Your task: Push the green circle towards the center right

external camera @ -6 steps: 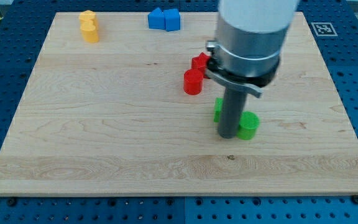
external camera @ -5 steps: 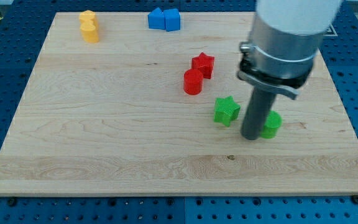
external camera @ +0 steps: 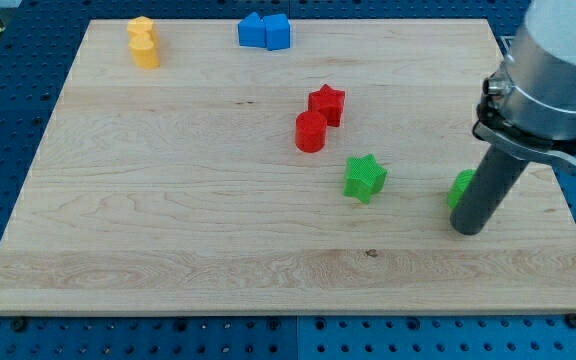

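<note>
Green circle point(external camera: 459, 188) sits mostly hidden behind my tip point(external camera: 468, 230).

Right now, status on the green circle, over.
My tip down at the board's right side, against the green circle. Circle mostly hidden behind the rod. Green star apart to the view's left. Nothing between circle and right edge.

Green circle point(external camera: 460, 187) lies flat near the board's right edge, mostly hidden behind the rod

Bright, even overhead light; soft short shadows under blocks. No glare. Arm at frame's right edge slightly motion-blurred; rest sharp.
</note>
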Controlling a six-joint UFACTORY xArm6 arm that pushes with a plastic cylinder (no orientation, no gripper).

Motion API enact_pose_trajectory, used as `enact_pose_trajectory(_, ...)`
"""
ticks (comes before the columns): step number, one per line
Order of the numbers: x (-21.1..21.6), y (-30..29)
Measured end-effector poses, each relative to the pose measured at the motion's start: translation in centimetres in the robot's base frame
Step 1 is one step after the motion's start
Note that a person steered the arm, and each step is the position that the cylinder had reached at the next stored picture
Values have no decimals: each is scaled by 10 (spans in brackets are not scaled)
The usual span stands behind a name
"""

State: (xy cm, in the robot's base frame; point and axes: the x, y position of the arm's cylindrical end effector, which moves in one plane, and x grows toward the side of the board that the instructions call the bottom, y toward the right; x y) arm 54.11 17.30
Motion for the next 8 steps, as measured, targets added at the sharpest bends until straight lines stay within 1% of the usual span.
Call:
enact_pose_trajectory(2,-1,7)
enact_pose_trajectory(3,-2,28)
enact_pose_trajectory(4,-19,49)
enact_pose_trajectory(5,-23,50)
enact_pose_trajectory(6,7,54)
enact_pose_trajectory(7,4,44)
enact_pose_trajectory(8,-17,24)
